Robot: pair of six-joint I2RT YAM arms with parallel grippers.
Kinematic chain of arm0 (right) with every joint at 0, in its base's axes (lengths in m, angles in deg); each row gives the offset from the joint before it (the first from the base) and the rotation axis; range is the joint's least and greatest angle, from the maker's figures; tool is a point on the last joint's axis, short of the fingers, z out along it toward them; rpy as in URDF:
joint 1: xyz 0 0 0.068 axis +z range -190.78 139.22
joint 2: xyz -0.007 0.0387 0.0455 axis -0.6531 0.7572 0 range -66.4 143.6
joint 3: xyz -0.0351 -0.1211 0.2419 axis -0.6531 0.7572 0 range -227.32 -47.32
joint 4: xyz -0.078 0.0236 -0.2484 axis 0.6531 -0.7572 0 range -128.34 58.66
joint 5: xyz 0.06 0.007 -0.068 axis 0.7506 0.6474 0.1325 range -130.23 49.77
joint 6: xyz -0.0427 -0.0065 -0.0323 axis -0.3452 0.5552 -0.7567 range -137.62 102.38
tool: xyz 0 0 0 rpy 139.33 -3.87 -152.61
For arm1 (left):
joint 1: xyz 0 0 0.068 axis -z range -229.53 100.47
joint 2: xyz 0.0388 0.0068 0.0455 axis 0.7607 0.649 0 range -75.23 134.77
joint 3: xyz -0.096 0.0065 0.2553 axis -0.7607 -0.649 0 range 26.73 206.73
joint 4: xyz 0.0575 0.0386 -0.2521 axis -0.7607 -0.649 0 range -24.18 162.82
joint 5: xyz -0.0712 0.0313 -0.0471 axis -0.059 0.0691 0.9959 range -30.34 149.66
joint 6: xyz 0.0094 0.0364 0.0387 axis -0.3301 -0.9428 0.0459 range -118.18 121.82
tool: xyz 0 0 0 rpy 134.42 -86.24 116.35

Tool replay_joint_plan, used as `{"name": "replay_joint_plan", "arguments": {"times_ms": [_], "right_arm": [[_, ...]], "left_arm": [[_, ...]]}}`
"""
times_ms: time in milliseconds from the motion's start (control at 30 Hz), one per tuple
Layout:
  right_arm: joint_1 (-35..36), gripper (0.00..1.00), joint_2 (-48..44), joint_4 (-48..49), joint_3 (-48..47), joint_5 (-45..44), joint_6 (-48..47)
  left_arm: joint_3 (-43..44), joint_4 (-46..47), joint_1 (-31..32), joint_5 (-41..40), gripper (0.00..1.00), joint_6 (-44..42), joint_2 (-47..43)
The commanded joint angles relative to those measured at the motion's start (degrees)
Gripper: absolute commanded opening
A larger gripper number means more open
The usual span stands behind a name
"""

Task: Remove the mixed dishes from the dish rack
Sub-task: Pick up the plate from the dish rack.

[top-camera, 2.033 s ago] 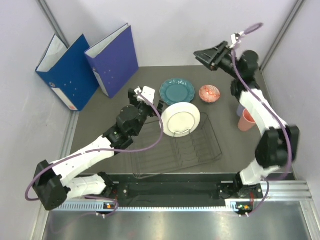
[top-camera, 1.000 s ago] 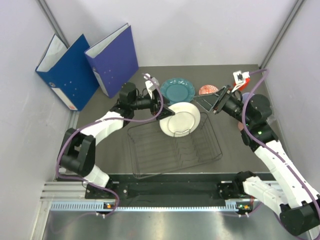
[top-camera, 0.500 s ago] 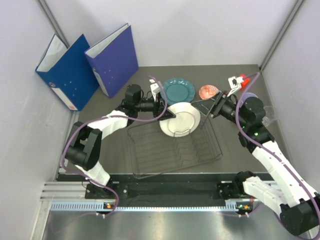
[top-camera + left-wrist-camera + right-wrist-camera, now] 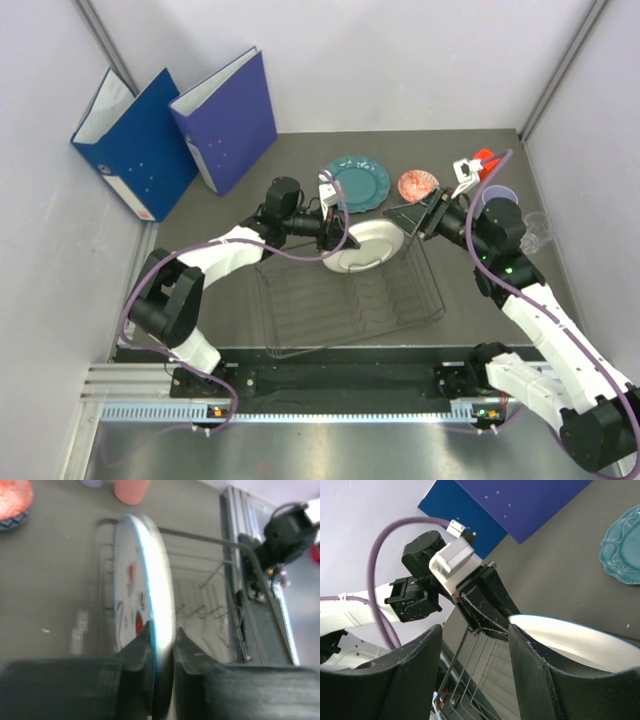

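I read the white plate [image 4: 131,580] as pale-blue-edged, with red-green marks on its face. The second plate [image 4: 354,182] is teal. The bowl [image 4: 418,184] is red-patterned and the cup [image 4: 131,490] salmon-pink. The rack [image 4: 340,300] is dark wire, the bench [image 4: 300,150] dark grey, and the binders [image 4: 135,150] blue.

- The left end effector [image 4: 161,640] pinched the white plate [image 4: 131,575] by its rim.
- The plate stood on edge, with the dish rack [image 4: 210,542] behind it.
- A pink cup [image 4: 131,490] stood farther back.

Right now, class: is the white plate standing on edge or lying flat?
On edge, tilted: the white plate shows rim-on, gripped in the left gripper, above the dish rack wires.
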Motion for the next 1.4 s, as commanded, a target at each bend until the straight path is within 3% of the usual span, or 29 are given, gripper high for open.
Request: {"name": "replay_joint_plan", "arguments": {"times_ms": [0, 467, 733, 1133, 1367], "right_arm": [[0.4, 0.56, -1.5, 2.8, 0.4, -0.6, -0.7], [0.4, 0.55, -1.4, 3.2, 0.3, -0.8, -0.5], [0.5, 0.54, -2.3, 2.6, -0.2, -1.0, -0.1], [0.5, 0.54, -6.7, -1.5, -4.9, -1.5, 1.9], [0.4, 0.54, -11.1, -5.6, -9.5, -7.9, 3.6]], "left_arm": [[1.0, -1.3, 0.3, -0.6, 0.0, -2.0, -2.4], [5.9, -3.8, 0.8, -2.9, 0.0, -8.3, -5.5], [14.6, -8.3, 0.7, -2.0, 0.0, -12.8, -5.0], [20.5, -5.4, 0.7, 0.0, 0.0, -9.4, -8.9], [20.7, -4.9, 1.0, -3.4, 0.0, -10.9, -12.2]]}}
